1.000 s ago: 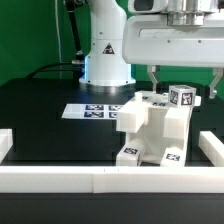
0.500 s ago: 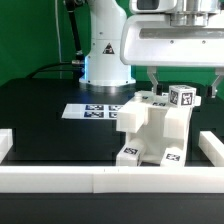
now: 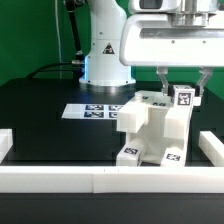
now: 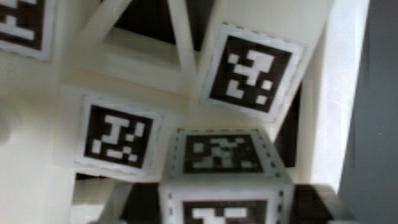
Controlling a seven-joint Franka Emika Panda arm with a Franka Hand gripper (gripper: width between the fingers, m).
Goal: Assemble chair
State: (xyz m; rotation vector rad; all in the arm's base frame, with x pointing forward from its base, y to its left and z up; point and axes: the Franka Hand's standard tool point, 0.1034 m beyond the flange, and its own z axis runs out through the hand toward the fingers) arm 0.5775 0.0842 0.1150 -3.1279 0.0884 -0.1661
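Since the chair (image 3: 153, 132) sits braced against the border rail (image 3: 100, 178), gripper (image 3: 181, 92) fingers straddle its tagged top block (image 3: 183, 98), apparently clamped for seating.

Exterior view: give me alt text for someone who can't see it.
The gripper straddles a tagged white block atop the partly built white chair on a black table. A marker board lies behind the chair, and white border rails edge the table.

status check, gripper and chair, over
Gripper down over the chair, fingers either side of the tagged block on top. Grip not confirmed. Chair mostly built, tipped over by the front rail. Nothing blocking.
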